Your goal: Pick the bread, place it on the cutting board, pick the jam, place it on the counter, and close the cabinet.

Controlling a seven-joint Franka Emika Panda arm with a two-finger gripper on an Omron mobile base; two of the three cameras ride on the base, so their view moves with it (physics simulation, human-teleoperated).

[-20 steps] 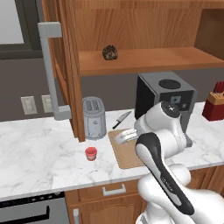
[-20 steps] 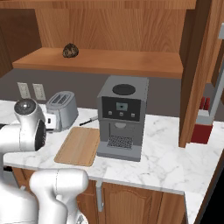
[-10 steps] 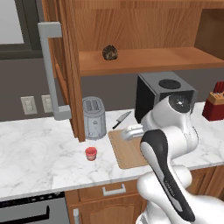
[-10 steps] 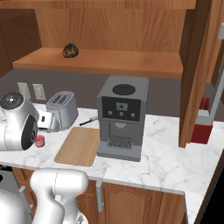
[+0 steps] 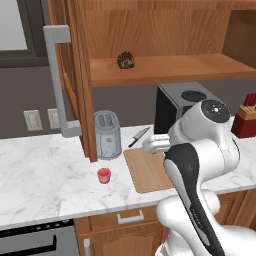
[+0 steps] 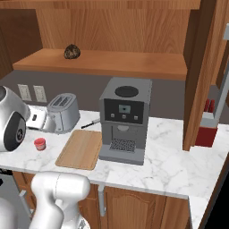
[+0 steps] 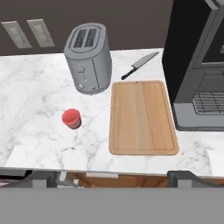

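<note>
Counter (image 5: 45,175): white marble, carries everything below. Cabinet (image 5: 75,65) door open, bread (image 5: 126,60) dark lump alone on its shelf. Coffee machine (image 6: 124,120) standing just right of cutting board (image 7: 142,117); board bare, flat on counter. Toaster (image 7: 89,57) left of board, knife (image 7: 140,64) behind board's far edge. Jam (image 7: 71,118) upright on marble, near toaster, apart from board. My claw (image 7: 113,177) high above counter edge, empty, fingertips spread wide.
</note>
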